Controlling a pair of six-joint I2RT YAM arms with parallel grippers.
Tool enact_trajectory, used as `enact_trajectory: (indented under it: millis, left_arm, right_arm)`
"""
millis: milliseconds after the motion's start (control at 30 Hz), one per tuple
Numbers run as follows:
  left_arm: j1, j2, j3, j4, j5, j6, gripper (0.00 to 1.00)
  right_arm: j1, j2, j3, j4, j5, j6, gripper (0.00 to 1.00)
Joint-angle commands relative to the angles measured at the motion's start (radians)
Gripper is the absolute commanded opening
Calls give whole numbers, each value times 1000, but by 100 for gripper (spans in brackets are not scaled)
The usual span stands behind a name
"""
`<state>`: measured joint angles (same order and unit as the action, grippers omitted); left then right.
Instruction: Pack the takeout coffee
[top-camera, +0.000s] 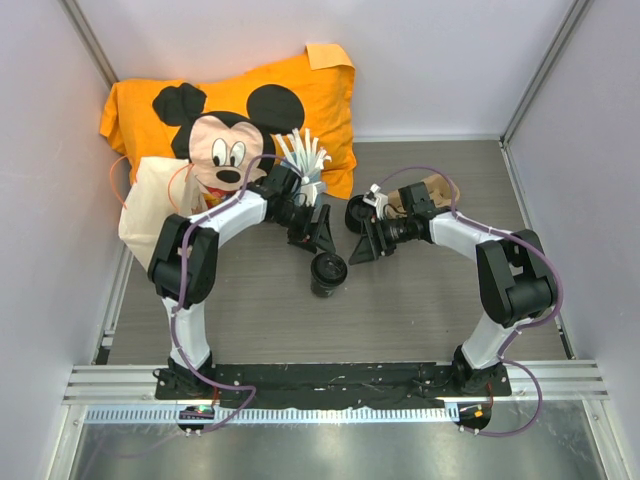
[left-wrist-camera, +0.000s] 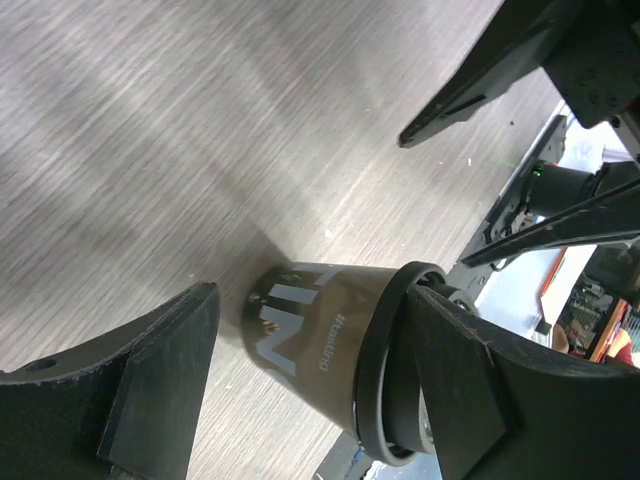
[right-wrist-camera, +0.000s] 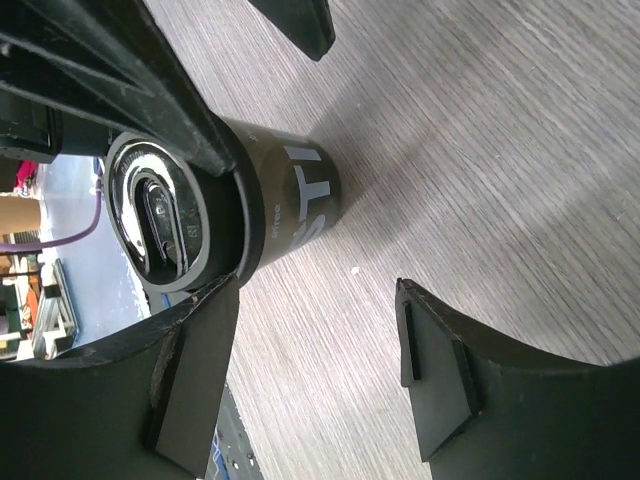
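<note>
Finding the takeout coffee (top-camera: 328, 272) standing upright on the wood-grain table (top-camera: 420, 300), just near of the two claws and between them. Reading big white capitals on its dark body: seemingly "ST" from the right wrist, cut off from the left wrist. Failing to make out the small print beside them. Seeing the lid's sip slot from the right wrist only. Noting left gripper (top-camera: 318, 238) and right gripper (top-camera: 365, 245) both released, grasping nothing. Spotting, overhead only, an orange Mickey Mouse bag (top-camera: 320, 110) far left.
</note>
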<state>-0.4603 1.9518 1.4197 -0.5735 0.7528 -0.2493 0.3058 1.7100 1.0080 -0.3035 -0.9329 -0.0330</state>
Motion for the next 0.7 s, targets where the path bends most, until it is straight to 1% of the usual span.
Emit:
enact_trajectory:
  millis: [0, 300, 467, 533, 667]
  left_arm:
    - [15, -34, -1, -15, -29, 30, 79]
    - [29, -56, -1, 12, -30, 19, 79]
    - [29, -73, -4, 24, -10, 12, 80]
    - [29, -74, -4, 23, -9, 10, 80]
    - [29, -82, -5, 24, -4, 8, 80]
  right_arm:
    - [1, -44, 40, 40, -14, 24, 70]
    - [10, -64, 41, 21, -41, 27, 70]
    - [90, -79, 4, 43, -60, 31, 70]
    - [107, -89, -2, 58, -61, 65, 70]
    - [113, -81, 26, 27, -50, 45, 70]
